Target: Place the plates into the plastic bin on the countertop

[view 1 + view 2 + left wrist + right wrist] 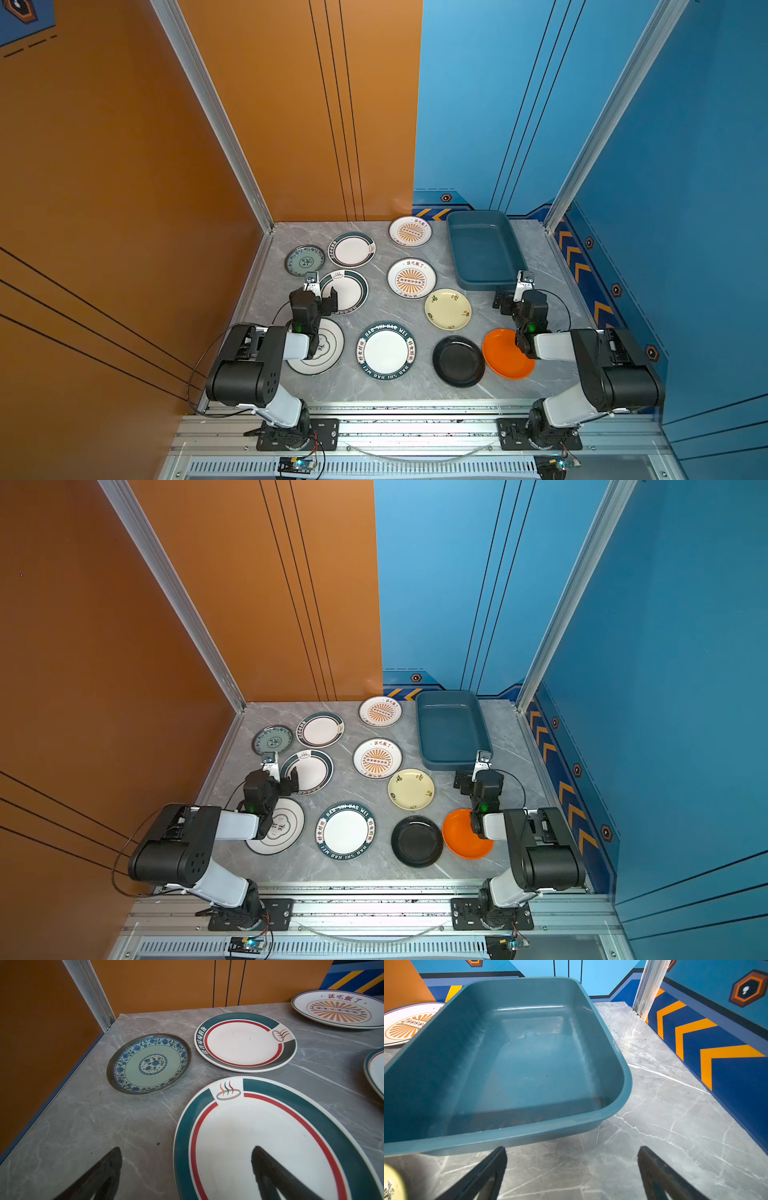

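Several plates lie flat on the grey countertop (376, 309): a teal patterned one (305, 260), green-rimmed white ones (352, 249), sunburst ones (411, 278), a cream one (448, 309), a black one (458, 361) and an orange one (505, 359). The dark teal plastic bin (484, 249) stands empty at the back right. My left gripper (322, 299) hangs open over the left rim of a green-rimmed plate (259, 1136), holding nothing. Open and empty too, my right gripper (572, 1150) hovers over bare countertop just in front of the bin's near wall (508, 1138).
Orange wall panels close the left and the back's left half, blue ones the right and the back's right half. Aluminium posts (557, 224) stand at the back corners. A rail (415, 428) carrying both arm bases runs along the front edge. My right arm's forearm crosses above the orange plate.
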Controlling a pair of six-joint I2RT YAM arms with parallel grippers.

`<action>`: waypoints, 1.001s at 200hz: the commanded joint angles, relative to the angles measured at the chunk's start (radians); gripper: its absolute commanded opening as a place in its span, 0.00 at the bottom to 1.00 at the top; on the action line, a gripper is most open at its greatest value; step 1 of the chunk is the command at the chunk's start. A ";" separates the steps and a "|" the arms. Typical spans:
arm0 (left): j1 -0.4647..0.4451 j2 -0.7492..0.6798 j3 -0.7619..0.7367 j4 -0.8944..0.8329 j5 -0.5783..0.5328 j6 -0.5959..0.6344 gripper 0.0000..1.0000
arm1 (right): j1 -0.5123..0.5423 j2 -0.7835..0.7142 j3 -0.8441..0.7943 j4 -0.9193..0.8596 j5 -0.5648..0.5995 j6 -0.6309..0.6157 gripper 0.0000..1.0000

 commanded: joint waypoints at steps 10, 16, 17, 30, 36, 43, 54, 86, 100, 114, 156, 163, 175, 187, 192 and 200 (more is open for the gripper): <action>0.005 -0.006 0.010 -0.004 0.028 0.010 0.98 | -0.007 -0.003 0.016 0.009 -0.014 -0.002 1.00; 0.005 -0.007 0.009 -0.004 0.029 0.010 0.98 | -0.007 -0.002 0.016 0.009 -0.014 -0.003 1.00; 0.005 -0.007 0.010 -0.004 0.029 0.010 0.98 | -0.007 -0.002 0.016 0.008 -0.015 -0.002 1.00; 0.004 -0.007 0.010 -0.004 0.029 0.011 0.98 | -0.007 -0.002 0.017 0.009 -0.014 -0.001 1.00; 0.005 -0.007 0.010 -0.004 0.029 0.010 0.98 | -0.007 -0.002 0.018 0.009 -0.015 -0.001 1.00; 0.004 -0.006 0.010 -0.004 0.029 0.010 0.98 | -0.007 -0.002 0.017 0.009 -0.015 -0.002 1.00; 0.006 -0.007 0.010 -0.004 0.030 0.010 0.98 | -0.007 -0.002 0.017 0.009 -0.014 -0.001 1.00; 0.006 -0.004 0.010 -0.004 0.032 0.008 0.98 | -0.007 -0.003 0.017 0.008 -0.015 -0.002 1.00; 0.006 -0.005 0.011 -0.004 0.032 0.008 0.98 | -0.008 -0.003 0.015 0.009 -0.015 -0.001 1.00; 0.008 -0.005 0.012 -0.004 0.033 0.009 0.98 | -0.007 -0.002 0.017 0.009 -0.015 -0.001 1.00; 0.014 -0.004 0.012 -0.004 0.040 0.005 0.98 | -0.007 -0.002 0.016 0.008 -0.014 -0.001 1.00; 0.014 -0.003 0.013 -0.003 0.040 0.005 0.98 | -0.007 -0.002 0.016 0.008 -0.015 -0.003 1.00; 0.014 -0.004 0.012 -0.004 0.041 0.005 0.98 | -0.006 -0.002 0.018 0.008 -0.014 -0.003 1.00; 0.014 -0.004 0.012 -0.004 0.041 0.005 0.98 | -0.006 -0.002 0.017 0.008 -0.014 -0.002 1.00; 0.014 -0.004 0.013 -0.003 0.041 0.006 0.98 | -0.006 -0.003 0.017 0.008 -0.015 -0.003 1.00; 0.014 -0.003 0.013 -0.004 0.041 0.006 0.98 | -0.006 -0.003 0.017 0.008 -0.015 -0.003 1.00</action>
